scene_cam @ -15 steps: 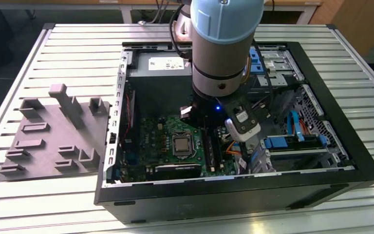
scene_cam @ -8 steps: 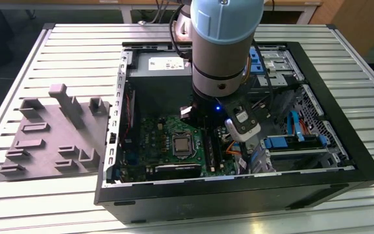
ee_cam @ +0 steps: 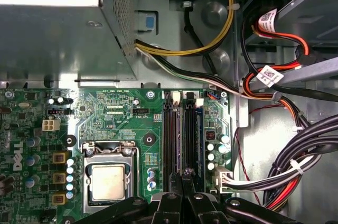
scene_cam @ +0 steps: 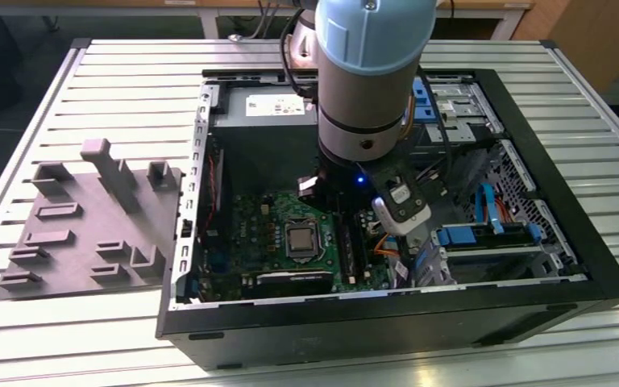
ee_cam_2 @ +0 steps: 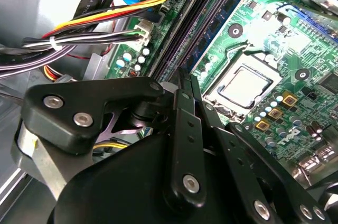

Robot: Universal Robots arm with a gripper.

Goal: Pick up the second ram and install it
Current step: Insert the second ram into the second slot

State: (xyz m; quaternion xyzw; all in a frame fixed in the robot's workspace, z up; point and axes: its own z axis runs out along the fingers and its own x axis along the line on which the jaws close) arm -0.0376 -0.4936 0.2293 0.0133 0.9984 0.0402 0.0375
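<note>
Gripper [ee_cam: 185, 174] is down inside the open PC case [scene_cam: 396, 322], tips right over the memory slots [ee_cam: 179, 129] on the motherboard [scene_cam: 277, 234]. In both wrist views my fingers [ee_cam_2: 186, 108] look drawn together, no gap that I can see. I can't tell if anything is pinched between them.

Second ram [ee_cam_2: 222, 20]: I can make out one stick. It stands upright in the slot bank, on the processor [ee_cam_2: 245, 84] side. Its chip face shows in the second wrist view. It sits just beside my tips; can't confirm touching.

A cable bundle [ee_cam_2: 95, 18] runs along the other side of the slots, clear of the gripper.

In the exterior view my arm [scene_cam: 369, 81] comes straight down into the case. The grey tray [scene_cam: 73, 234] sits on the slatted table [scene_cam: 126, 64], at the exterior view's left, just beside the case.
</note>
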